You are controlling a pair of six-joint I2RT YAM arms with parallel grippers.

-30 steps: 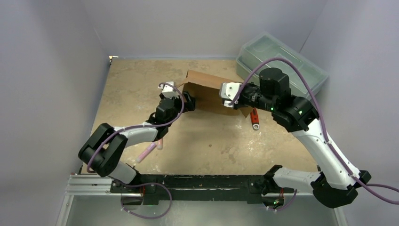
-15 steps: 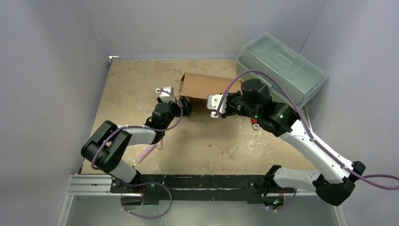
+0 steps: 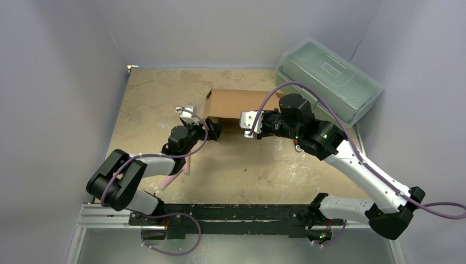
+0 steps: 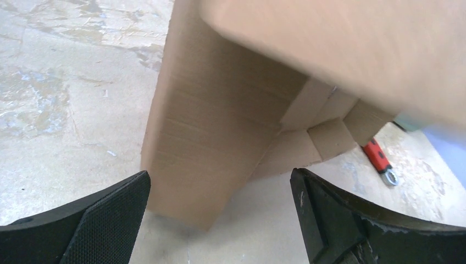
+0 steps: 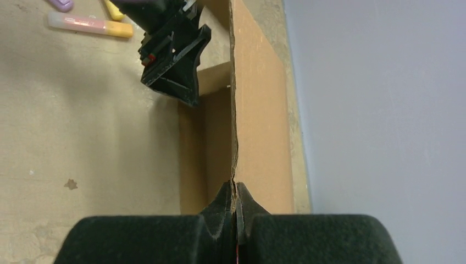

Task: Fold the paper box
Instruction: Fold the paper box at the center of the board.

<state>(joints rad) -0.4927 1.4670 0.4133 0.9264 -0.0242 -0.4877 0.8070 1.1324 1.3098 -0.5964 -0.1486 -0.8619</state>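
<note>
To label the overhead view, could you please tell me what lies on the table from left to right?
pink marker → cardboard box → plastic toolbox

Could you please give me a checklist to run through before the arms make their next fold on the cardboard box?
1. Right gripper shut on the edge of the brown corrugated cardboard box: ok.
2. Left gripper open, astride a box wall: ok.
3. Box closed: not ok, top panel raised, inner flaps exposed.
4. Red-handled tool clear of the flaps: cannot tell, it lies close beside them.
5. Pink-and-yellow marker apart from the box: ok.
</note>
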